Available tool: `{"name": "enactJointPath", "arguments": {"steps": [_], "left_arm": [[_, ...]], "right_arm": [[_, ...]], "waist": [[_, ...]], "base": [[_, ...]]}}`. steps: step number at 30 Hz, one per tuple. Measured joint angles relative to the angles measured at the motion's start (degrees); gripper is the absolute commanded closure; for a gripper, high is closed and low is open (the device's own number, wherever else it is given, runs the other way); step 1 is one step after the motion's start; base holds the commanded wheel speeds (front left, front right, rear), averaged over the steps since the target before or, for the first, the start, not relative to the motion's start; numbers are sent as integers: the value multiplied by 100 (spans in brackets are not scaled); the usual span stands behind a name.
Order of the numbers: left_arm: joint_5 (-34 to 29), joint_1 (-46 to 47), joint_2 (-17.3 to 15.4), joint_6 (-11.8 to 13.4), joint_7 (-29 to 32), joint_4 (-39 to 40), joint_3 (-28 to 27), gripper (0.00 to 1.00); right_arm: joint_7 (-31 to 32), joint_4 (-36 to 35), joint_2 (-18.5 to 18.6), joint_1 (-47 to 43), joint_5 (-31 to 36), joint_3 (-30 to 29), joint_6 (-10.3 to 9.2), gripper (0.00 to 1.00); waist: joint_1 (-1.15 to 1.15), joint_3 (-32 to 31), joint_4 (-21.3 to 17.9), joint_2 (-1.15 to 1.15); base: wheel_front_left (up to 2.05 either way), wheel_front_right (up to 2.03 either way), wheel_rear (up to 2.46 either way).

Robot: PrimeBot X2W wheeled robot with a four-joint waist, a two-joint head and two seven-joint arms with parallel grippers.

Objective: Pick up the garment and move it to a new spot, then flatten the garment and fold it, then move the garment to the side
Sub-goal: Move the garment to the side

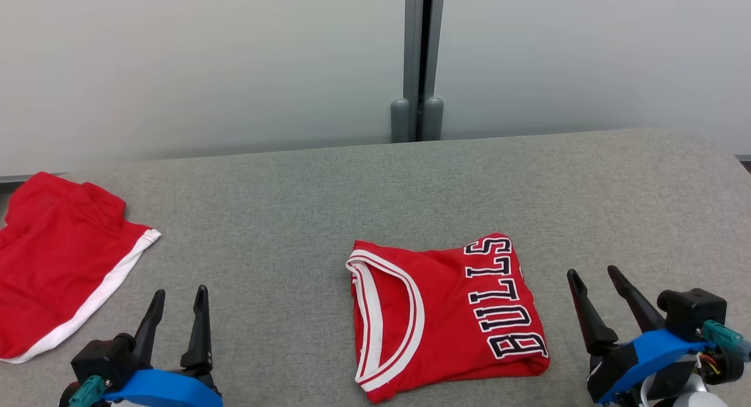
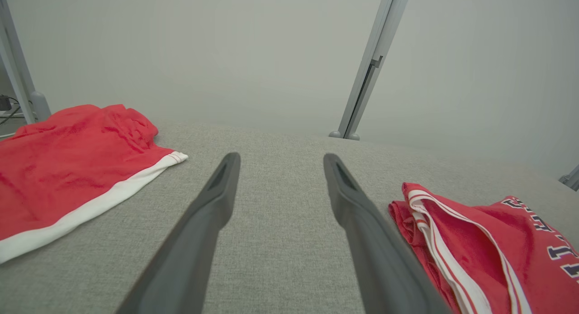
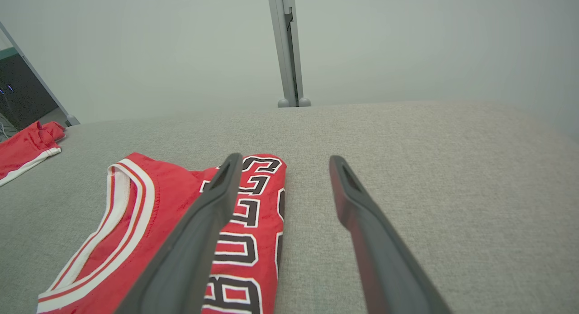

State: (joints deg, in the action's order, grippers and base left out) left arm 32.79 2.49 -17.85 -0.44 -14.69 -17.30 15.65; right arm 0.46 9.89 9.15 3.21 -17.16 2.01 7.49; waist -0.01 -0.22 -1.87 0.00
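Grey, felt-like fabric covers the table [image 1: 281, 207], which runs back to pale wall panels joined by a grey post [image 1: 418, 61]. A little right of centre and close to the robot's edge lies the garment [image 1: 446, 319], a red jersey with white-and-red trim around the neck opening and dark lettering down its right side. It sits as a compact, roughly square packet. The layers are stacked, the neckline points left, and the edges are fairly even apart from a slight bulge at the near corner. Well apart from it, at the table's far left, a second red piece [image 1: 58, 266] with a white band lies loosely spread.

The left hand [image 1: 181, 291] hovers over bare fabric between the two red items, its fingers spread wide with nothing between them. The right hand [image 1: 592, 271] is just to the right of the garment, equally spread and empty. In the right wrist view one of its fingers overlaps the lettering, but whether it touches the cloth cannot be told.

Judging by the tidy packet, the repositioning, flattening and folding look finished. What appears to be left is the last step, carrying the garment to the side. That would call for a grip through all the layers so that the fold holds.
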Motion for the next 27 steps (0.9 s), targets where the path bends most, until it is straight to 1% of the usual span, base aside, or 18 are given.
{"name": "enactJointPath", "arguments": {"steps": [6, 10, 12, 14, 17, 20, 25, 27], "left_arm": [[18, 0, 1, 15, 3, 13, 19, 0], [16, 8, -15, 43, 5, 91, 24, 0], [14, 36, -33, 47, 15, 149, 24, 0], [-2, 95, -58, 49, 24, 208, 25, 0], [-34, 241, -63, 44, 67, 282, 112, 0], [-66, 343, -51, 35, 103, 324, 179, 0], [-109, 451, -63, 4, 123, 330, 221, 0], [-111, 492, -62, -10, 124, 325, 243, 0]], "right_arm": [[143, -4, -2, -1, -21, 12, 0, 0], [519, 10, -98, 157, -179, 27, 0, 0], [932, 69, -176, 419, -245, -4, 0, 0], [1530, 268, -275, 639, -237, -110, 0, 0], [2318, 572, -363, 917, 8, -400, -1, 0], [2885, 829, -470, 1180, 235, -624, -1, 0], [3374, 1324, -561, 1366, 495, -754, 0, 0], [3428, 1462, -582, 1374, 641, -770, 0, 0]], "waist": [[0, 21, 44, 0], [0, 130, 64, 0], [0, 212, 75, 0], [0, 307, 93, 0], [1, 412, 202, 0], [1, 522, 347, 0], [1, 693, 560, 0], [1, 754, 626, 0]], "base": [[0, 0, 0], [0, 0, 0], [0, 0, 0], [0, 0, 0], [0, 0, 0], [0, 0, 0], [0, 0, 0], [0, 0, 0]]}}
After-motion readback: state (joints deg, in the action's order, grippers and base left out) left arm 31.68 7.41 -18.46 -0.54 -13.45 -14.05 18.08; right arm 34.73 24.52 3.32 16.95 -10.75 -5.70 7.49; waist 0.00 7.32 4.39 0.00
